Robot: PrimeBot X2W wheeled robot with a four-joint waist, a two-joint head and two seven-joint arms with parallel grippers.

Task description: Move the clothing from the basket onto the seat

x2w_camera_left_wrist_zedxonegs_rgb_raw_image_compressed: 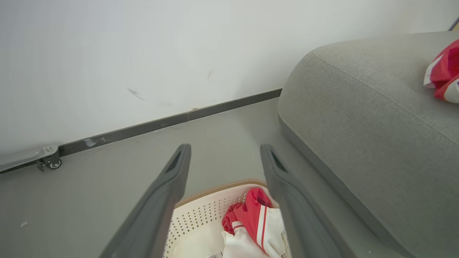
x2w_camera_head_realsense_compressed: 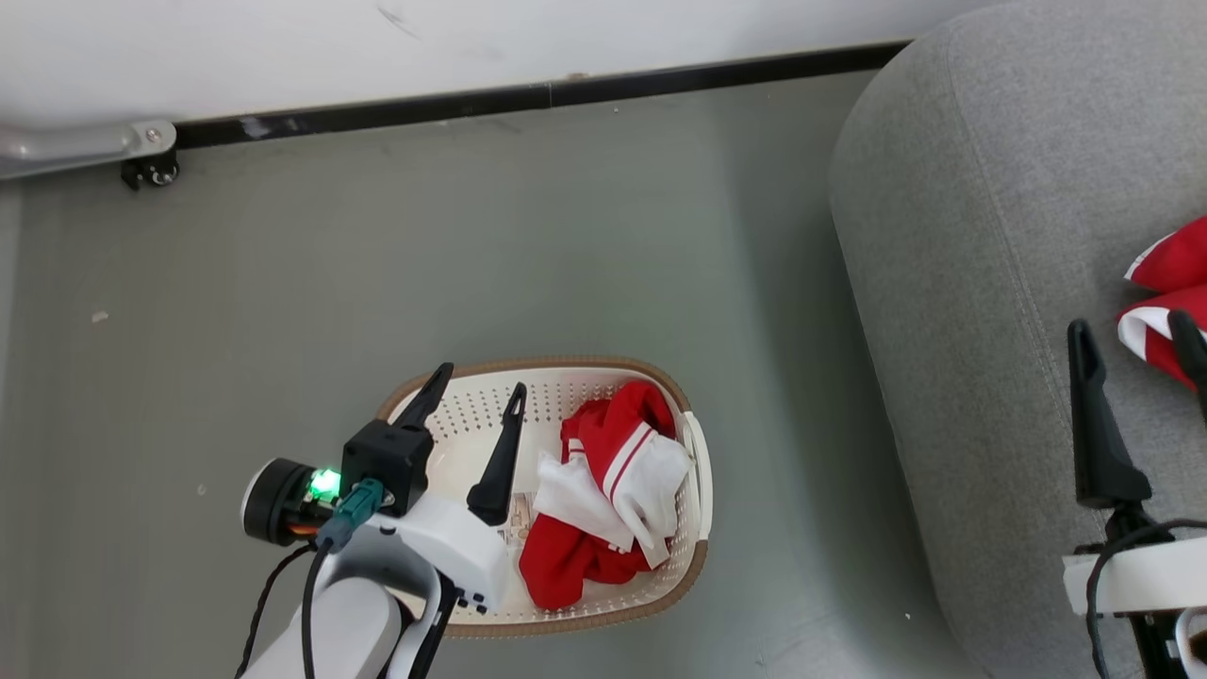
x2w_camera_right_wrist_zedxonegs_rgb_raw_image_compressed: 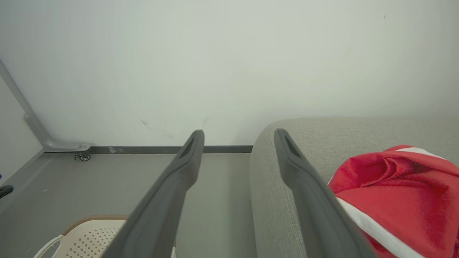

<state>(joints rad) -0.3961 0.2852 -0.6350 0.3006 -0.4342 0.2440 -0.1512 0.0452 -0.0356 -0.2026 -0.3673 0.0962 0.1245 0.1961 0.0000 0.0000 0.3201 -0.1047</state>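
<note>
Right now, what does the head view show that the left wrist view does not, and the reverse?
Head view adds: the right gripper, open beside the red garment on the seat, the green light on the left wrist, and the basket's near rim. Left wrist view adds: much more of the white wall. Shared: the open left gripper, the basket, the clothing in it, the seat with its garment, the caster by the wall.

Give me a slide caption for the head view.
Open left gripper above the basket holding red clothing; another garment lies on the grey seat.
</note>
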